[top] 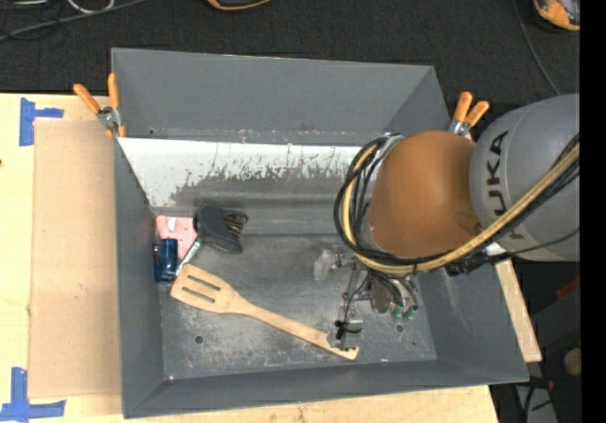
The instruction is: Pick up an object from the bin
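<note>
Grey metal bin [284, 128] seen from above, with sloping walls and a scuffed, scratched floor. A wooden spatula [256, 312] lies flat on that floor, slanting from the left middle of the bin toward its lower right corner. Its broad slotted blade points left and its slim handle tapers off to the right. The gripper [347, 326] hangs low over the very end of that handle; whether it touches the wood cannot be told, nor whether it is open or closed. Above it sit the robot's rounded orange-brown wrist cover [421, 194] and loops of black and yellow cables [350, 194].

By the left wall, well apart from the gripper, lie three small things close together: a dark lump [220, 227] that looks soft, perhaps a brush or a cloth, a flat pink piece [175, 225], and just below it a small blue object [166, 260].

The step in hand appears to be taking the spatula by its handle tip. The handle looks thin, hard and smooth, and it lies flush on metal, so the grip should probably close across its narrow width and come low enough to catch its edges. Held so near the end, the long tool would likely droop toward the heavier blade and could twist, so a hold nearer the middle would balance better. A gentle, straight lift should keep the blade from scraping the floor or catching the sloped wall
</note>
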`<state>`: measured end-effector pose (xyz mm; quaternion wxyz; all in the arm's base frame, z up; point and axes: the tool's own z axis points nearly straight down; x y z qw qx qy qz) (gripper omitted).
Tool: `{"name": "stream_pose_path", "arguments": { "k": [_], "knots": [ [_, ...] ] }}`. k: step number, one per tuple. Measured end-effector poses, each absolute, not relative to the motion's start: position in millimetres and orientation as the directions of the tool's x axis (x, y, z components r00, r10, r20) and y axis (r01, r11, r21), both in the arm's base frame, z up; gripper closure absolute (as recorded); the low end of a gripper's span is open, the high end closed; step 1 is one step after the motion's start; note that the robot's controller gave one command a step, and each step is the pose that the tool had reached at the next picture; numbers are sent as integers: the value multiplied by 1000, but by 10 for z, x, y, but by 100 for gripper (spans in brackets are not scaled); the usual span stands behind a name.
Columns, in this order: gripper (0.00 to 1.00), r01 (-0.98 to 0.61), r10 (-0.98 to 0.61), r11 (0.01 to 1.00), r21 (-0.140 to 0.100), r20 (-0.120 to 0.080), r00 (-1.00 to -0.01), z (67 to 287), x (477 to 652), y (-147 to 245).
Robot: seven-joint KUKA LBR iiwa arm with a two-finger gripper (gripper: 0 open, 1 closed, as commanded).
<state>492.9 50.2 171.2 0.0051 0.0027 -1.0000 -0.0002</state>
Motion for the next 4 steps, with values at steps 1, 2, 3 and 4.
{"name": "stream_pose_path", "arguments": {
  "k": [1,2,3,4],
  "knots": [
    [0,-3,-3,1000,1,2,-1000,1754,4946,499],
    [0,-59,-59,998,1,3,-998,1440,4849,644],
    [0,-247,-247,969,0,-1,-969,1001,4720,810],
    [0,-228,-227,974,0,-23,-974,724,4771,761]
  ]
}}
